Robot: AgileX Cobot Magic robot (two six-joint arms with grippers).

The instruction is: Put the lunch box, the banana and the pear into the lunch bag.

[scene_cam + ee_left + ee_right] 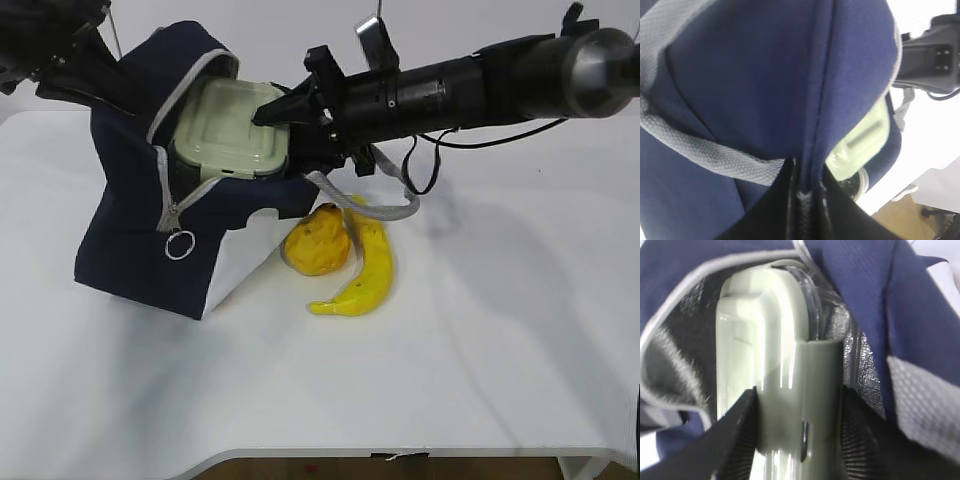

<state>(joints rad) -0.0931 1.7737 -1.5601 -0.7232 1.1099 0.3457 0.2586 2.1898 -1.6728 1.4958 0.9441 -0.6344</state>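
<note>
The navy lunch bag (130,230) stands tilted at the left with its mouth facing right. The lunch box (230,130) with its sage-green lid sits partly inside the mouth. My right gripper (275,115) holds the lunch box (785,365), its fingers (740,440) clamping the lid clip at the bag opening. My left gripper (802,200) is shut on the bag's top fabric seam (815,100) and holds the bag up. The pear (318,240) and the banana (360,270) lie on the table, right of the bag.
The bag's grey webbing handle (370,205) hangs over the pear and banana. A ring zipper pull (180,245) dangles on the bag's front. The white table (480,330) stretches to the right and front.
</note>
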